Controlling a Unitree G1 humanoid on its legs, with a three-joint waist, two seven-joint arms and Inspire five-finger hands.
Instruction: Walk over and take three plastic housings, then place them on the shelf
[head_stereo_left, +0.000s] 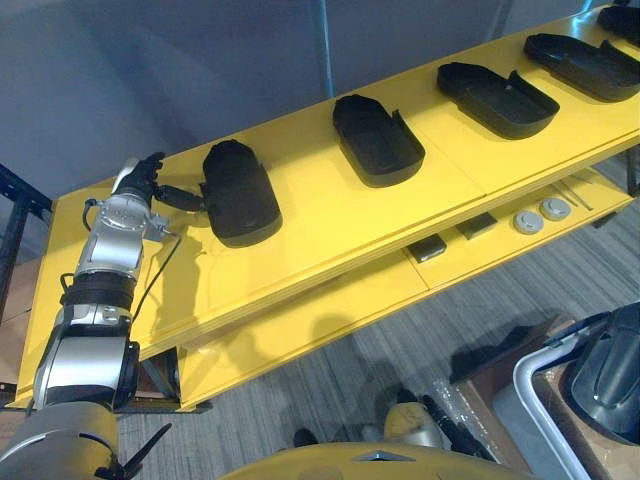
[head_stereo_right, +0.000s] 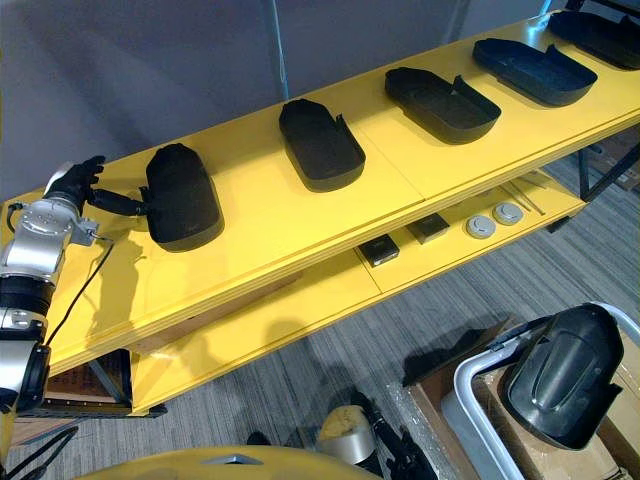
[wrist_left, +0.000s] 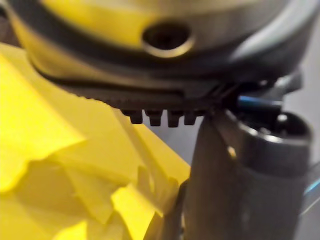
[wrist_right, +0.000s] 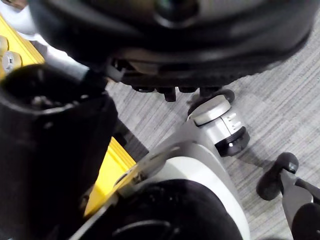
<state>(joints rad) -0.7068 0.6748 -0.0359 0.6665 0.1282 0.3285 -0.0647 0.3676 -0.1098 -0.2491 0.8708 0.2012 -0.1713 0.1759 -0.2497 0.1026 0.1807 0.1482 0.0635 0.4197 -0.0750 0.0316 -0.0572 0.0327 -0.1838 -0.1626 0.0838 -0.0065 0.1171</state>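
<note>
While the left hand (head_stereo_left: 148, 178) moved at the left end of the yellow shelf (head_stereo_left: 330, 230), above its top board, the leftmost housing (head_stereo_left: 240, 193) lay just beside it towards the robot's right, hollow side up. One dark finger (head_stereo_left: 185, 198) reached straight out to that housing's left long side; the others stood up loosely above the hand, apart from the plastic, so the hand was released and gripped nothing. Along the same board, each well apart from the next, lay a second housing (head_stereo_left: 377, 140), a third housing (head_stereo_left: 497, 98) and a fourth housing (head_stereo_left: 582, 65), all three hollow side up, and a fifth housing (head_stereo_left: 622, 20) showed at the far right edge. Under the top board, the lower board (head_stereo_left: 320, 310) carried two small black boxes (head_stereo_left: 428, 248) and, further right, two round grey discs (head_stereo_left: 528, 222) side by side. Down at the robot's right, over the grey carpet floor (head_stereo_right: 450, 300), a dark grey housing (head_stereo_right: 560, 375) stood tilted in a grey bin (head_stereo_right: 470, 410) with a pale tubular rim. Seen from the right wrist, the right hand (wrist_right: 200, 40) hung above the carpet with a large black shape close beside it; it was open and clasped nothing.
</note>
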